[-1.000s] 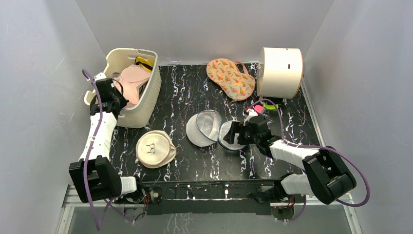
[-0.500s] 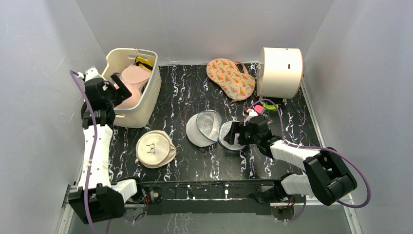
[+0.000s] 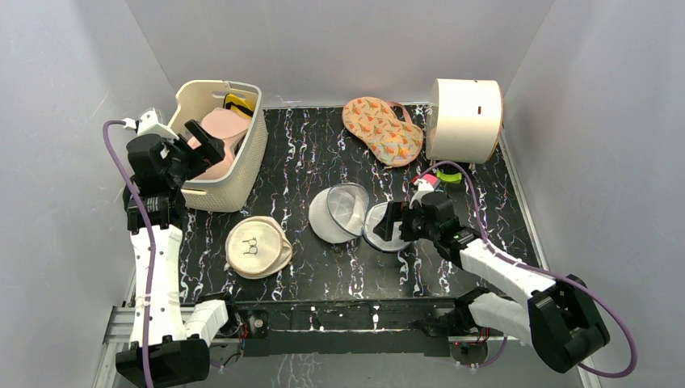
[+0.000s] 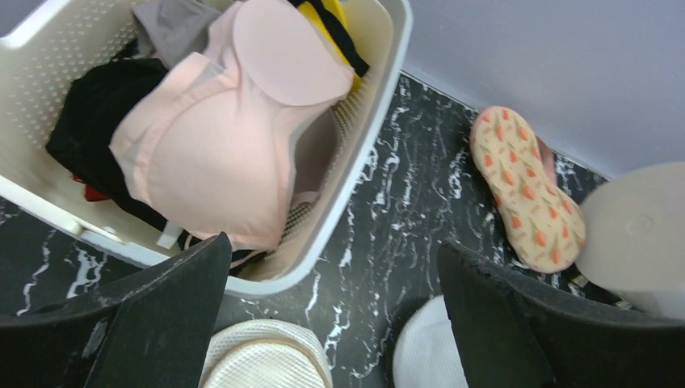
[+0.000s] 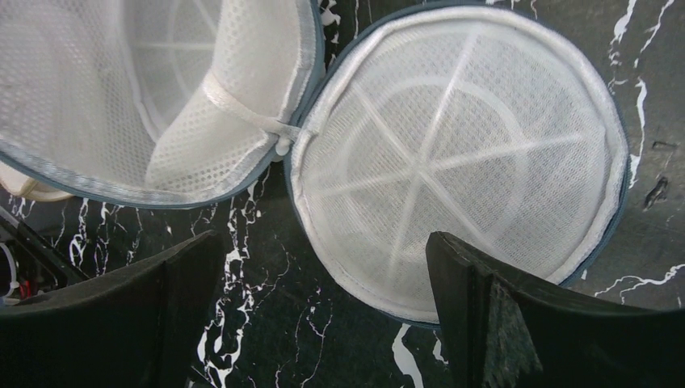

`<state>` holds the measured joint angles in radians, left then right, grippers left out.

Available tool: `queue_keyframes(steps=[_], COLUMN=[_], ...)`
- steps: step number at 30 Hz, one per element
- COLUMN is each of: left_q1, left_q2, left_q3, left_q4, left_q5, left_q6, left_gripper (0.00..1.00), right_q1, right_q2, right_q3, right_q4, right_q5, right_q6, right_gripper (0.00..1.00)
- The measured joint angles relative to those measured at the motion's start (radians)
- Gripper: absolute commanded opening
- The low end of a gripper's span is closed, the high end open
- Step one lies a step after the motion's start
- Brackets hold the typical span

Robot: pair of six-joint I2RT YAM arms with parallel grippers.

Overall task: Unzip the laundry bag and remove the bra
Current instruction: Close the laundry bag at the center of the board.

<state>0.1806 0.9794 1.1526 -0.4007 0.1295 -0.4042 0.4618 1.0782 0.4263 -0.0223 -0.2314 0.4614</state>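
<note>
**Bag lies open, bra sits in the basket**

From above, the laundry bag (image 3: 343, 212) lies unzipped near the middle of the black marbled surface (image 3: 299, 153). Its two mesh halves are spread side by side and hinged together. The right arm (image 3: 493, 263) reaches in from the near right, and the right jaws hang over the bag's right half. The bra (image 3: 216, 133) lies in the cream basket (image 3: 242, 174) at the far left, pink cups up, with a separate yellow item toward the back. The left arm (image 3: 153, 250) stands tall, with the left jaws over the basket's near left corner. A beige pouch (image 3: 257, 246) lies near the front, left of the bag. An orange patterned pad (image 3: 382, 129) and a cream drum (image 3: 464, 120) sit at the back right.

The left wrist view shows the left jaws spread wide and holding nothing, with the fingers (image 4: 145, 323) at the lower edge. Beyond them the bra (image 4: 218, 137) drapes over a black garment (image 4: 97, 113) inside the basket (image 4: 363, 153).

The right wrist view shows the right jaws wide apart and empty too, with the fingers (image 5: 525, 323) framing the bag (image 5: 452, 153). Only white mesh shows in both open halves.
</note>
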Motion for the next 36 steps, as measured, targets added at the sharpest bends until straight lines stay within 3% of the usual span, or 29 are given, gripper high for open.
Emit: queue_keyframes(steps=[9, 16, 18, 22, 26, 31, 36], left_q1=[0.0, -0.025, -0.112, -0.441, -0.693, -0.892, -1.008], left_q2=[-0.039, -0.021, -0.017, 0.045, 0.139, 0.27, 0.343], left_q3=[-0.053, -0.105, -0.122, -0.134, -0.156, -0.158, -0.175], left_q4=[0.107, 0.216, 0.256, 0.299, 0.354, 0.419, 0.48], left_q5=[0.3, 0.42, 0.404, 0.321, 0.218, 0.092, -0.018], left_q6=[-0.137, -0.227, -0.243, -0.239, -0.224, -0.171, -0.117], left_gripper=[0.97, 0.97, 0.97, 0.96, 0.96, 0.97, 0.97], right_q1=[0.0, 0.0, 0.0, 0.0, 0.0, 0.0, 0.0], right_q2=[-0.099, -0.211, -0.229, -0.266, -0.336, -0.463, -0.557], right_q3=[0.074, 0.109, 0.116, 0.139, 0.177, 0.312, 0.448], right_q4=[-0.066, -0.103, -0.112, -0.133, -0.154, -0.192, -0.19], right_q5=[0.015, 0.04, 0.043, 0.045, 0.048, 0.077, 0.128], right_q6=[-0.023, -0.045, -0.049, -0.061, -0.07, -0.096, -0.132], right_gripper=[0.98, 0.98, 0.98, 0.98, 0.98, 0.98, 0.98])
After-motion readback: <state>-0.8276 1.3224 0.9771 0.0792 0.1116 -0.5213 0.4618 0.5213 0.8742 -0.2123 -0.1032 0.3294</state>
